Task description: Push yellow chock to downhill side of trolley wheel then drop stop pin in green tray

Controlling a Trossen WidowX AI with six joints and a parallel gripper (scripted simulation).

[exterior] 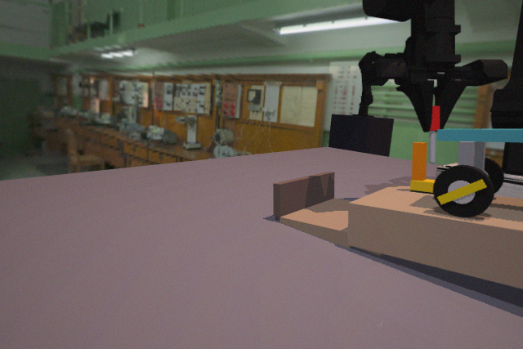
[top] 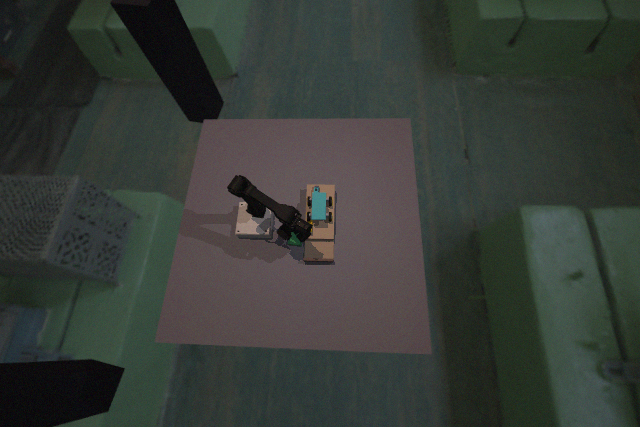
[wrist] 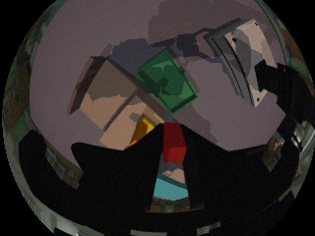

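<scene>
My gripper is shut on the stop pin's red head. The pin's grey shaft hangs down, clear of the ramp, beside the trolley's downhill end. The turquoise-topped trolley stands on the ramp. The yellow chock with its upright orange handle sits on the ramp downhill of the far-side wheel; the near wheel hides whether they touch. The green tray lies beside the ramp, partly under the arm in the top view.
A brown end board stands at the ramp's low end. The arm's pale base plate is on the other side of the tray from the ramp. The trolley's near wheel rests on the ramp.
</scene>
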